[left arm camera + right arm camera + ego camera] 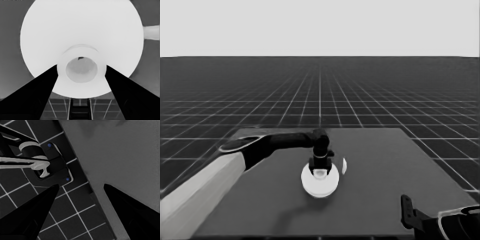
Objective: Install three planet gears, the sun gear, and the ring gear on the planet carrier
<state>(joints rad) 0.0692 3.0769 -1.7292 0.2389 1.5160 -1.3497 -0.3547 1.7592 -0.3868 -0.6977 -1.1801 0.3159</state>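
The larger round part, the ring gear (320,186), is the only disc in the head view and lies at the table's middle. In the left wrist view the ring gear (75,30) fills the picture, with a raised hub around its centre hole. My left gripper (320,171) stands straight over it. Its two fingers (47,82) press against either side of the hub, so the left gripper (81,66) is shut on it. The planet carrier, the planet gears and the sun gear are hidden. My right gripper (81,185) is parked open at the table's near right corner.
A thin white piece (344,165) lies just right of the disc, also seen as the thin white piece (152,32) past the disc's rim. The dark table (385,165) runs bare to the right. Dark machinery (47,167) with blue lights sits beyond the table's edge.
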